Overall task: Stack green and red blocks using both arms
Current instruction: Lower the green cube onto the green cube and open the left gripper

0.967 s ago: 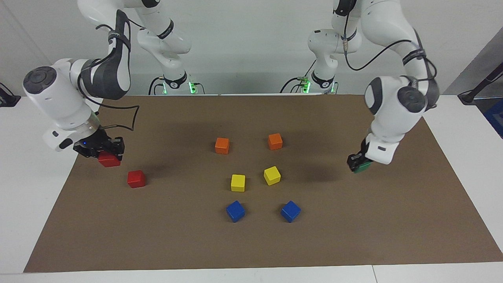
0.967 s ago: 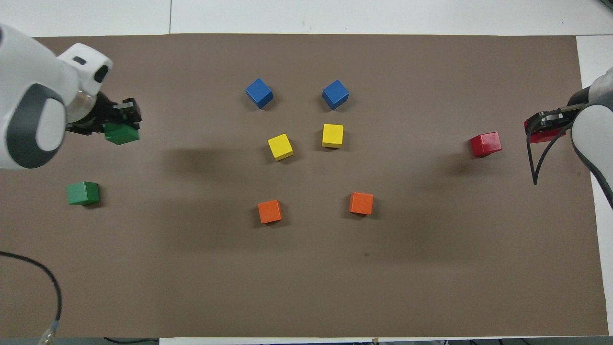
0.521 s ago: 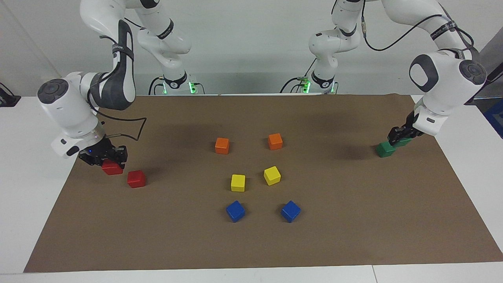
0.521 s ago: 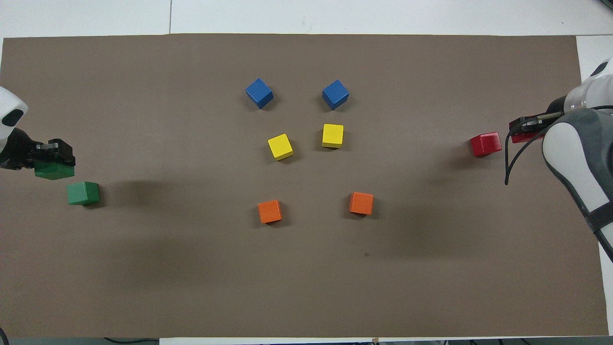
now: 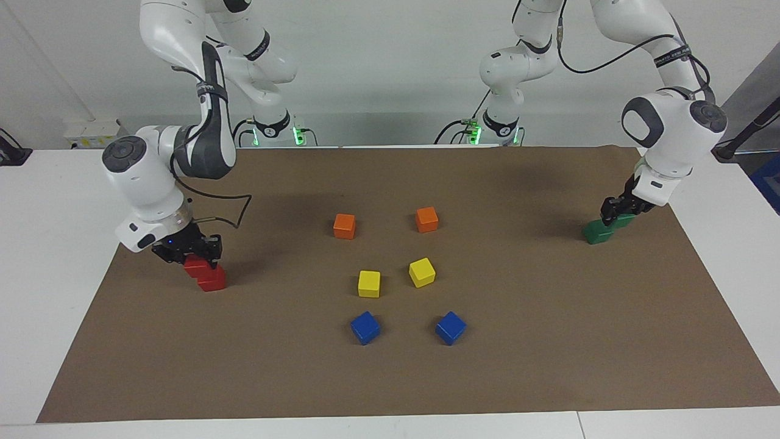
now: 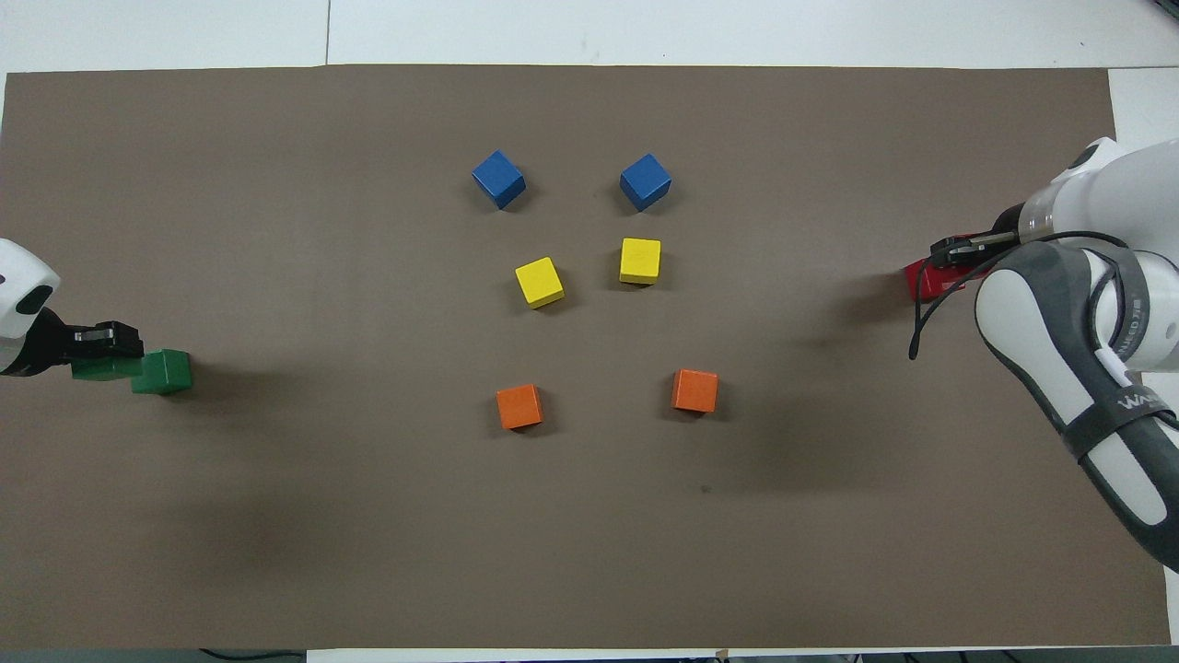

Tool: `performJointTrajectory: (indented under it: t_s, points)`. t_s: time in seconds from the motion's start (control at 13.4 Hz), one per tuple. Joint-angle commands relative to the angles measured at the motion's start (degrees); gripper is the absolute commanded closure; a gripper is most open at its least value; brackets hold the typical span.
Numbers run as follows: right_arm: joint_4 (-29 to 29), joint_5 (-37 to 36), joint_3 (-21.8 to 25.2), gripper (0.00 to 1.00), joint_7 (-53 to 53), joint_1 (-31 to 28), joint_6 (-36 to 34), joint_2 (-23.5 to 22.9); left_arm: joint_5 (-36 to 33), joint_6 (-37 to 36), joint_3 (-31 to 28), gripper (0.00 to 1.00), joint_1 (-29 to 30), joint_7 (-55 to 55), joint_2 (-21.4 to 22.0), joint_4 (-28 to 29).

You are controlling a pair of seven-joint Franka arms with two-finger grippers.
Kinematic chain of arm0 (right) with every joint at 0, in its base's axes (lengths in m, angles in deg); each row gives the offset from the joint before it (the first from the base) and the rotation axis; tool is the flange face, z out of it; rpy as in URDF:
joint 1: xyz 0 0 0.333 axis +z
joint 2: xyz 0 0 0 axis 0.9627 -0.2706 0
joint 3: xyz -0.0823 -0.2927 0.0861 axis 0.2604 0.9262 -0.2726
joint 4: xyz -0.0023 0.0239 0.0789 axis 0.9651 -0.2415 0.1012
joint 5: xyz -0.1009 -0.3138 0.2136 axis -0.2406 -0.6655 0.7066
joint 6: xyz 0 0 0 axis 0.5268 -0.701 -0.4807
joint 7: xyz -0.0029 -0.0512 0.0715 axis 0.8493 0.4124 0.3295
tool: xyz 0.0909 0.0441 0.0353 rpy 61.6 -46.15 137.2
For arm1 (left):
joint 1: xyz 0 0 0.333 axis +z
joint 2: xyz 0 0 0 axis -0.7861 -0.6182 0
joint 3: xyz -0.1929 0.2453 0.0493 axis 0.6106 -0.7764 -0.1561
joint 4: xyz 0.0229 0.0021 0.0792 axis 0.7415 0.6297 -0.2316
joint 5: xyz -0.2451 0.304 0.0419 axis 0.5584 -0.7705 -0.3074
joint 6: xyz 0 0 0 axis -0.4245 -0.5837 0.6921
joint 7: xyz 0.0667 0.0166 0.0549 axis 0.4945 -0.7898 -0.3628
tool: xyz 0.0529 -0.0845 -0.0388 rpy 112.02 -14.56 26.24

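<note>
Brown surface, middle left: right gripper jaws clamped on red block, now brought above its twin. Middle right: left gripper, green block likewise (nearly stacked).

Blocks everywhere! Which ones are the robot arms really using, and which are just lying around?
In use:
- held red block, in the right gripper, over the resting red block
- held green block, in the left gripper, over the resting green block

Just lying around:
- two orange blocks
- two yellow blocks
- two blue blocks
</note>
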Motion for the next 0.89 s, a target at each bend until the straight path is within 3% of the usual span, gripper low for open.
performJointTrajectory:
  t_s: [0.0,0.82]
  points:
    - [-1.68,-0.15,-0.28,1.0,0.75,-0.2,2.65,0.23,-0.63,4.91,0.61,1.0,1.33,0.24,1.71,4.42]
    - [-2.56,-0.15,-0.28,1.0,-2.24,-0.9,5.12,-1.35,-0.54,8.7,0.69,1.0,1.33,-0.2,-1.11,4.78]
